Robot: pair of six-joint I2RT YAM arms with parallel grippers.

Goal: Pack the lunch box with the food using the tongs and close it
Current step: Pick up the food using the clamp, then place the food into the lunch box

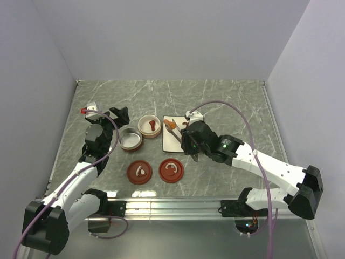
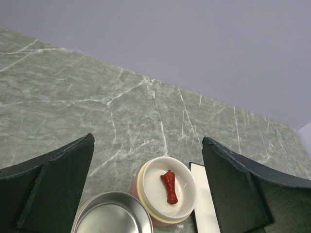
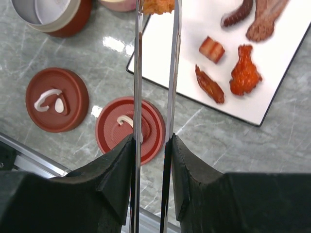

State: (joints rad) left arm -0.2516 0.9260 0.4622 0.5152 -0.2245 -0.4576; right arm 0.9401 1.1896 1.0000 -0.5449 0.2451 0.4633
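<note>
My right gripper (image 3: 151,141) is shut on the silver tongs (image 3: 137,73), squeezing both thin arms. An orange food piece (image 3: 156,6) is pinched between the tongs' tips, over the plate's corner beside the cream bowl. Several more red-brown and orange food pieces (image 3: 245,70) lie on the white plate (image 3: 194,14). From above, the right gripper (image 1: 190,144) hovers by the plate (image 1: 171,141). The lunch box stands open as a cream bowl (image 2: 154,204) holding one dark red piece (image 2: 169,187), and a steel bowl (image 2: 112,216). My left gripper (image 2: 148,189) hangs open above them, holding nothing.
Two red-brown lids (image 1: 139,172) (image 1: 171,170) with white handles lie on the marble table, nearer the arms than the bowls. An aluminium rail (image 1: 178,205) runs along the near edge. Grey walls enclose the table on three sides.
</note>
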